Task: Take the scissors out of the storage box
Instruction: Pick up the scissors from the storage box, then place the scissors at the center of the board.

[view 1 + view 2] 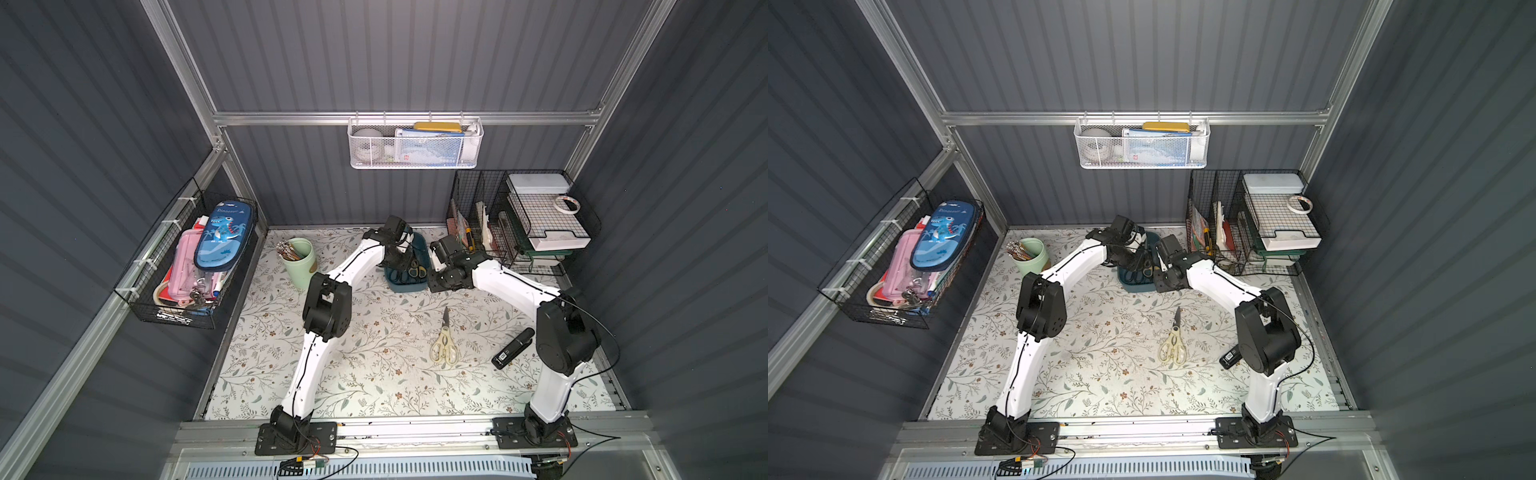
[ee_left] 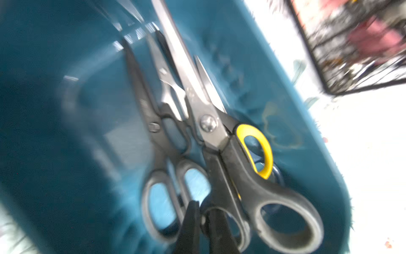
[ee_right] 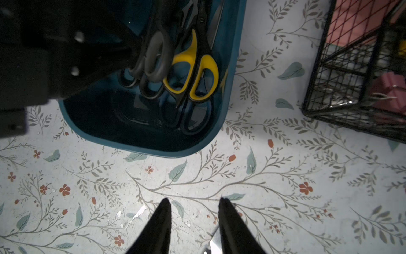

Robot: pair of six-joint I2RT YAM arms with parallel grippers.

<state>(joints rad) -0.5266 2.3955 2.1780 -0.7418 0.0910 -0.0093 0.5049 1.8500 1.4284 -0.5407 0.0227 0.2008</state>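
The scissors (image 1: 411, 272) lie heaped in the storage box (image 3: 153, 152), a dark teal tub with rounded corners at the back of the flowered bench (image 1: 374, 374). Their handles point to the front and their blades to the back wall. I make out at least four pairs in there, though they overlap too much for a sure count. There is a yellow-and-black pair (image 3: 191, 72), a grey-handled pair (image 3: 156, 57), a dark blue pair (image 3: 194, 118) at the bottom and black loops underneath. The grey-handled pair rides above the rest, with the left pincer (image 2: 203, 212) pinched tight on one of its handle loops. From above, that arm's wrist hides much of the tub. The right pincer (image 3: 194, 200) hangs just beside the tub's near end over bare bench, its fingers partly spread with nothing between them. One pair of cream shears (image 1: 444, 345) lies flat out on the bench, well apart from the tub, with one black stapler (image 1: 513, 348) near it. A black wire rack (image 1: 519, 224) stands near the tub on the right side, and a mint cup of pencils (image 1: 300, 262) stands on the left side. One white mesh basket (image 1: 415, 145) hangs on the back rail, and one black wire basket (image 1: 183, 266) on the left wall.
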